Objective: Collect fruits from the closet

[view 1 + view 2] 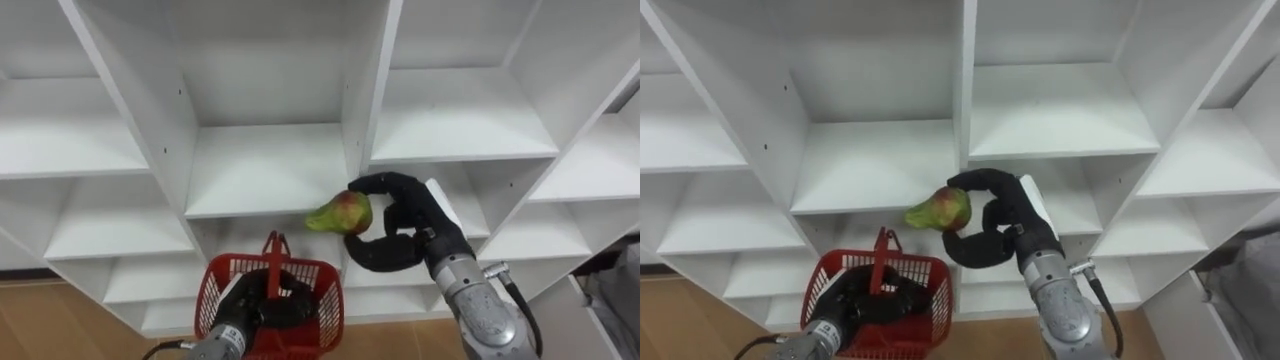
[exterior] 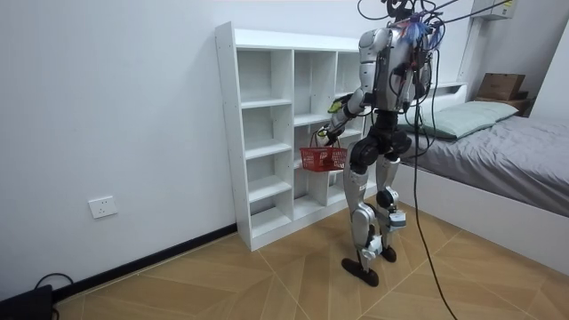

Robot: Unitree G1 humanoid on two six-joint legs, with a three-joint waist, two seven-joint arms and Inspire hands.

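Red basket (image 1: 325, 300): low and left of centre in my eye view, in front of the lower shelves, with its handle standing upright.
Left hand (image 1: 262, 308): my fingers are curled round the grip of the basket's handle over the middle of the basket, and the basket hangs from that grip.
Pear (image 1: 342, 213): green with a red blush, lying sideways with its narrow end pointing left. It is in the air just in front of the edge of a middle shelf board. It is above the right part of the basket and clear of it, held in my right hand.
Right hand (image 1: 418, 232): it comes up from the lower right. My fingers arch over the top of the pear and my thumb curls in below, so the hand is closed round the broad end.
Shelf unit (image 1: 265, 170): white, split by uprights and boards into open compartments, directly before me.
Wall socket (image 2: 103, 207): low on the white wall at the room view's left.
Where I stand: upright on the wooden floor (image 2: 267, 276), close to the shelf unit and facing it. The basket hangs at about hip height between me and the shelves.
Bed (image 2: 507, 151): at the room view's right, to my right.
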